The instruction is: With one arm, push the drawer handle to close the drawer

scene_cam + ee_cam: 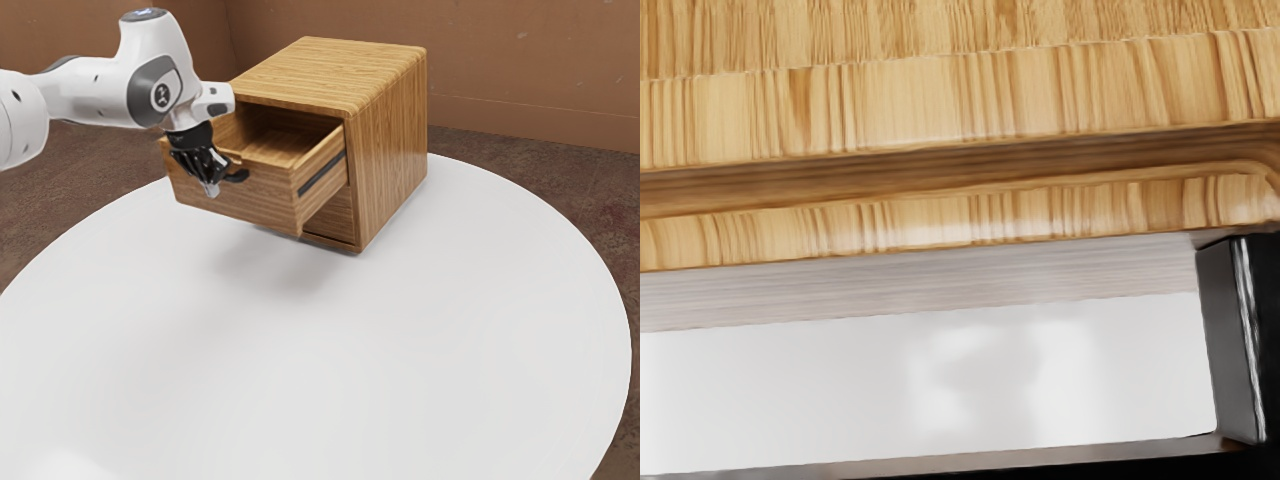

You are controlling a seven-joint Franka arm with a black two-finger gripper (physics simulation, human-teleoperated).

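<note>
In the exterior view my gripper [210, 178] points down at the front of the wooden cabinet's upper drawer [250, 200], which stands pulled well out. A dark handle [237, 176] sticks out from the drawer front right beside the gripper, which partly covers it; whether they touch, I cannot tell. In the wrist view the wood-grained drawer [940, 215] runs across the upper part, and a dark piece [1225, 345], possibly the handle, stands beside the pale area. The gripper's opening is too hidden to read.
The cabinet [390, 150] stands at the far side of the round white table [330, 370]. A lower drawer front [332, 212] sits beneath the extended drawer. The arm [90, 92] enters from the exterior view's left, and brown walls rise behind.
</note>
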